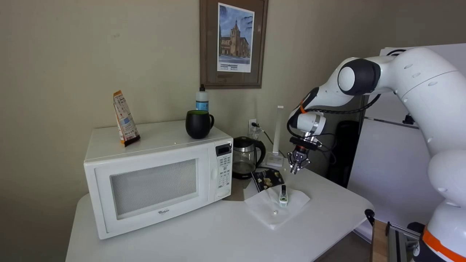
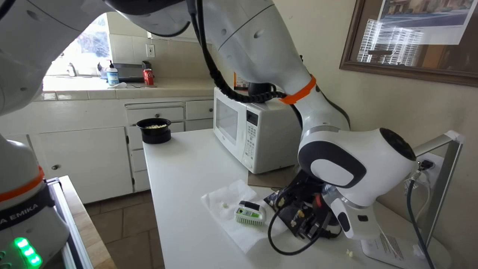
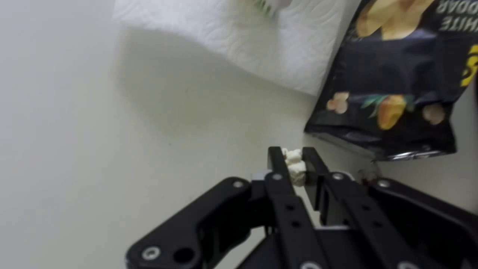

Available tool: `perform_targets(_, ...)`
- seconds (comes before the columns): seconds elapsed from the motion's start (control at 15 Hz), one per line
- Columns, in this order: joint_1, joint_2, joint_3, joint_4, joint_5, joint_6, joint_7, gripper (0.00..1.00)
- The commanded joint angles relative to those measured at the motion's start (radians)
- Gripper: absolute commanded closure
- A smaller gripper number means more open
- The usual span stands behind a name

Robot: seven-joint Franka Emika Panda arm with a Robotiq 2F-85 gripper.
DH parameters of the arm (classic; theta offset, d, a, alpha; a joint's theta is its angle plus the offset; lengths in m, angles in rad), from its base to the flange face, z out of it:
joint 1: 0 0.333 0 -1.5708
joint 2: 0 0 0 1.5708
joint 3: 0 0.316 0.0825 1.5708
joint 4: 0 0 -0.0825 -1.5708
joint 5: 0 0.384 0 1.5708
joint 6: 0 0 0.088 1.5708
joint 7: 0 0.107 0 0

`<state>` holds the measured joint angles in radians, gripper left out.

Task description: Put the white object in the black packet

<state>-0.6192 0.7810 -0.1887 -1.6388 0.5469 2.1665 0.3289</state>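
White popcorn [image 3: 297,172] is pinched between the two tips of the gripper [image 3: 292,152]. Seen from the wrist, it is just off a corner of one short end of the black packet [image 3: 384,71]. The packet lies on the surface [image 3: 56,168], and its long way runs away from the gripper. That near end looks like the mouth, but I can't tell how wide it is. The next move should go across to that end, then in along the packet's length.
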Motion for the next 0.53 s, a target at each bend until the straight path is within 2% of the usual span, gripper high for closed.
perform_targets(0.0,-0.052,0.034,0.056,0.073,0.134,-0.13,-0.012,0.96)
perform_targets(0.27,-0.038,0.084,0.047,0.113,0.241,-0.1,-0.017,0.96)
perform_targets(0.47,-0.041,0.119,0.032,0.146,0.279,-0.092,-0.02,0.96)
